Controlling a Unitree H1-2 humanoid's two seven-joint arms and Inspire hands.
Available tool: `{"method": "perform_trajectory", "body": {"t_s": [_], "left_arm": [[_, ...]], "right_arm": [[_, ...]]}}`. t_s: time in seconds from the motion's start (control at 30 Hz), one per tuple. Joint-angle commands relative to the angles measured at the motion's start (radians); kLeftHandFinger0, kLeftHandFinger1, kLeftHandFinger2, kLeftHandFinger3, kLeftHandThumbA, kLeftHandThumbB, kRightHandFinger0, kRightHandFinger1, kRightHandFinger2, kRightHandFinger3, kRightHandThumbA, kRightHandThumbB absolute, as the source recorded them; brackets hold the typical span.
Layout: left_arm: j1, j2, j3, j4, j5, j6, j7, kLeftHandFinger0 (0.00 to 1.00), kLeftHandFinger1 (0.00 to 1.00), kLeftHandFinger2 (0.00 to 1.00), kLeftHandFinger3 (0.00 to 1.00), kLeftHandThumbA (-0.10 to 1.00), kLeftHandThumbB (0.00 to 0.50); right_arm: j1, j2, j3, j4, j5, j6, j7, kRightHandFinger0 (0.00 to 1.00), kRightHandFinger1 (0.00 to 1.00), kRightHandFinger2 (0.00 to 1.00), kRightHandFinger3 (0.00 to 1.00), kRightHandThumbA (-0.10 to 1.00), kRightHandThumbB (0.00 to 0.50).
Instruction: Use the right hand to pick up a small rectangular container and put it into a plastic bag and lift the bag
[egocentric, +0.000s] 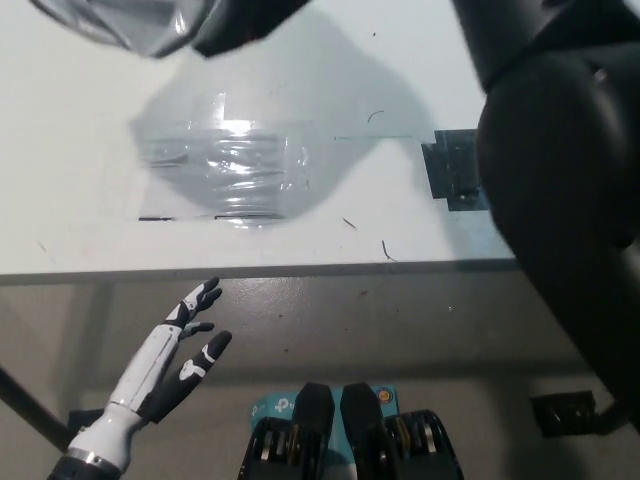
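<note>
White tabletop (70, 150) fills the upper half of the head view, its front edge running straight across with grey floor (380, 330) below it. Below that edge, at the lower left, the white left hand (175, 355) rests in the air over the floor with its fingers spread apart, holding nothing. On the tabletop above the left hand lies a flat sheet of clear plastic film (225, 165), glinting and wrinkled, with a broad grey shadow over and around it. Above the film, at the top edge of the picture, hangs the plastic bag (130, 22), raised clear of the tabletop; only its lower part shows, and the small rectangular container cannot be seen from here. Just right of the bag, the black right hand (245, 18) is cut off by the frame, so whether it grips the bag cannot be told. Right of the film, a dark rectangular patch (450, 175) lies on the tabletop, partly hidden by the black right arm (560, 170).
</note>
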Motion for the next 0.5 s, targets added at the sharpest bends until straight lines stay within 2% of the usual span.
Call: {"method": "perform_trajectory", "body": {"t_s": [0.0, 0.07, 0.1, 0.13, 0.23, 0.3, 0.37, 0.4, 0.43, 0.47], "left_arm": [[-0.022, 0.024, -0.002, -0.034, 0.015, -0.014, -0.015, 0.88, 1.0, 1.0, 1.0, 0.91, 0.118], [-0.024, 0.025, -0.003, -0.039, 0.015, -0.004, -0.019, 0.88, 1.0, 1.0, 1.0, 0.91, 0.123], [-0.024, 0.024, -0.003, -0.04, 0.015, 0.003, -0.021, 0.88, 1.0, 1.0, 1.0, 0.91, 0.124], [-0.024, 0.025, -0.003, -0.041, 0.013, 0.003, -0.022, 0.88, 1.0, 1.0, 1.0, 0.91, 0.131], [-0.022, 0.029, -0.002, -0.042, 0.002, -0.006, -0.029, 0.87, 1.0, 1.0, 1.0, 0.88, 0.118], [-0.021, 0.028, -0.005, -0.04, 0.012, -0.01, -0.027, 0.86, 1.0, 1.0, 1.0, 0.88, 0.132], [-0.02, 0.027, -0.007, -0.04, 0.015, -0.01, -0.029, 0.86, 1.0, 1.0, 1.0, 0.88, 0.134], [-0.02, 0.027, -0.009, -0.039, 0.017, -0.01, -0.032, 0.86, 1.0, 1.0, 1.0, 0.89, 0.134], [-0.02, 0.027, -0.012, -0.039, 0.021, -0.011, -0.033, 0.86, 1.0, 1.0, 1.0, 0.89, 0.134], [-0.02, 0.028, -0.013, -0.039, 0.024, -0.01, -0.033, 0.86, 1.0, 1.0, 1.0, 0.89, 0.139]], "right_arm": [[0.016, 0.02, -0.001, 0.013, 0.046, -0.1, -0.03, 0.0, 0.2, 0.74, 0.75, -0.1, 0.083], [0.036, 0.028, -0.011, 0.022, 0.058, -0.11, -0.041, 0.0, 0.2, 0.73, 0.89, -0.1, 0.091], [0.046, 0.03, -0.011, 0.028, 0.061, -0.111, -0.039, 0.0, 0.19, 0.71, 0.87, -0.1, 0.092], [0.06, 0.033, -0.009, 0.036, 0.061, -0.113, -0.041, 0.0, 0.19, 0.71, 1.0, -0.1, 0.125], [0.12, 0.047, -0.015, 0.054, 0.069, -0.148, -0.063, 0.0, 0.16, 0.7, 1.0, -0.1, 0.065], [0.15, 0.049, -0.009, 0.074, 0.063, -0.16, -0.086, 0.0, 0.18, 0.75, 1.0, -0.1, 0.094], [0.17, 0.048, -0.003, 0.086, 0.058, -0.165, -0.096, 0.0, 0.2, 0.77, 1.0, -0.1, 0.082], [0.19, 0.046, 0.001, 0.1, 0.054, -0.168, -0.103, 0.0, 0.18, 0.75, 0.94, -0.1, 0.065], [0.21, 0.046, 0.0, 0.109, 0.056, -0.184, -0.112, 0.0, 0.17, 0.75, 0.79, -0.1, 0.086], [0.222, 0.046, 0.005, 0.114, 0.051, -0.196, -0.121, 0.0, 0.18, 0.76, 0.87, -0.1, 0.106]]}}
